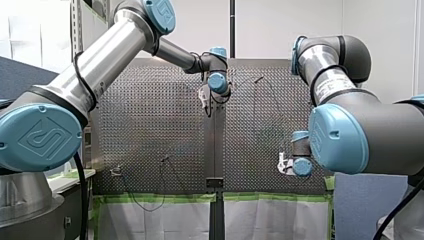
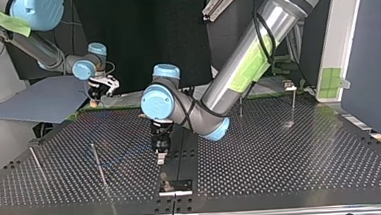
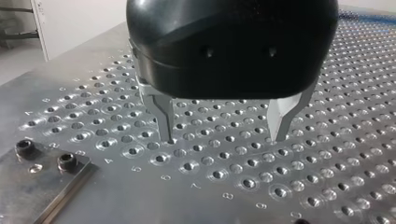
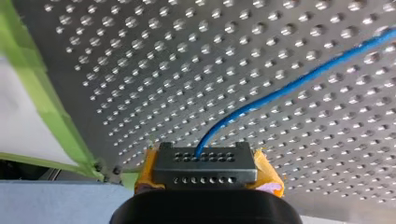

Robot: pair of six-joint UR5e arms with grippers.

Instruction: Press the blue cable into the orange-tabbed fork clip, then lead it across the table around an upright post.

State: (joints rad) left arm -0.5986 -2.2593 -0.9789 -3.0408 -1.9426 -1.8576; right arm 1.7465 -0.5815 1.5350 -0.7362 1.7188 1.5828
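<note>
The blue cable (image 4: 289, 88) lies loosely across the perforated table (image 4: 140, 70) and rises into my right gripper (image 4: 205, 173), ending at a black block between its yellow pads, so those jaws look closed on it, up at the table's edge. My left gripper (image 3: 224, 139) stands at mid-table, jaws wide apart and empty, metal tips almost on the plate. I cannot pick out the orange-tabbed clip with certainty. Seating it well probably means keeping the cable lightly taut and square over the fork before pressing, then sweeping wide of the upright post (image 2: 99, 165).
</note>
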